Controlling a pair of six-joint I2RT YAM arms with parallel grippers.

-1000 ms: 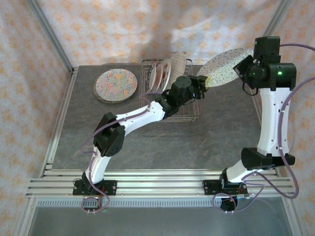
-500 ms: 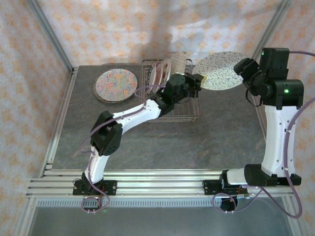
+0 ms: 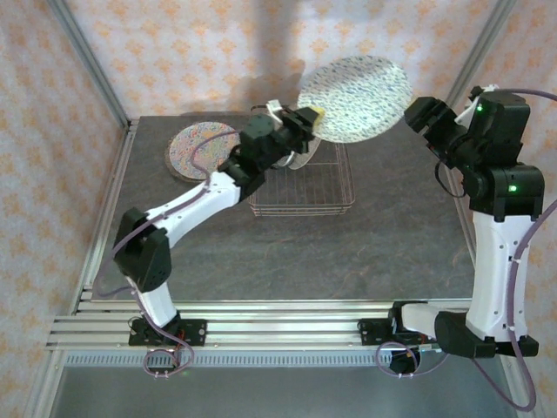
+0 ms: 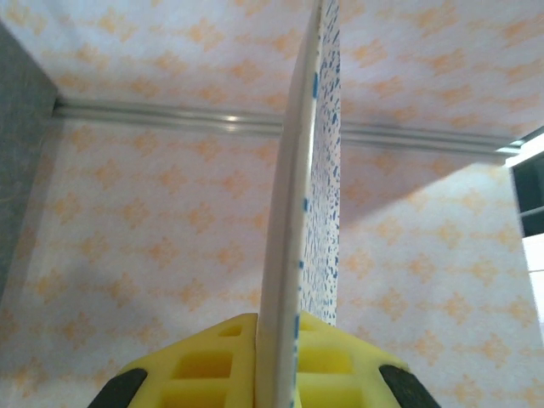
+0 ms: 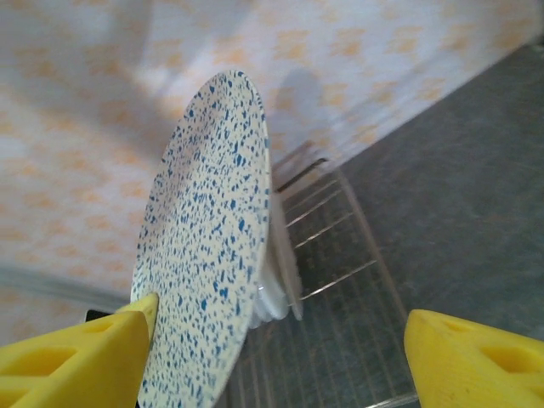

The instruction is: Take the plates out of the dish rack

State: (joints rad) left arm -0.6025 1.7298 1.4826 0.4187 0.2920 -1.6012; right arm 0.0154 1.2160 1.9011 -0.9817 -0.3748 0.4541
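We see left arm [image 3: 204,196] stretched far over dish rack [image 3: 300,187], left fingers [image 4: 204,365] clamping speckled plate [image 3: 355,97] by its rim. Right fingers [image 5: 476,357] spread open beside it. Floral plate [image 3: 196,150] lies flat on desk [image 3: 392,235], far left.

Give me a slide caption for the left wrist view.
Left claw grips a blue-speckled plate, seen edge-on before the patterned wall.

grey table [image 3: 348,252]: floral plate [image 3: 187,148] far left, wire dish rack [image 3: 305,187] near it.

I'm holding the left arm [image 3: 187,202] stretched forward and raised, the left gripper [image 3: 311,115] clamping the rim of a speckled plate [image 3: 357,87], while the right arm [image 3: 496,248] is standing tall, the right gripper [image 3: 418,115] pointing left with jaws spread wide.
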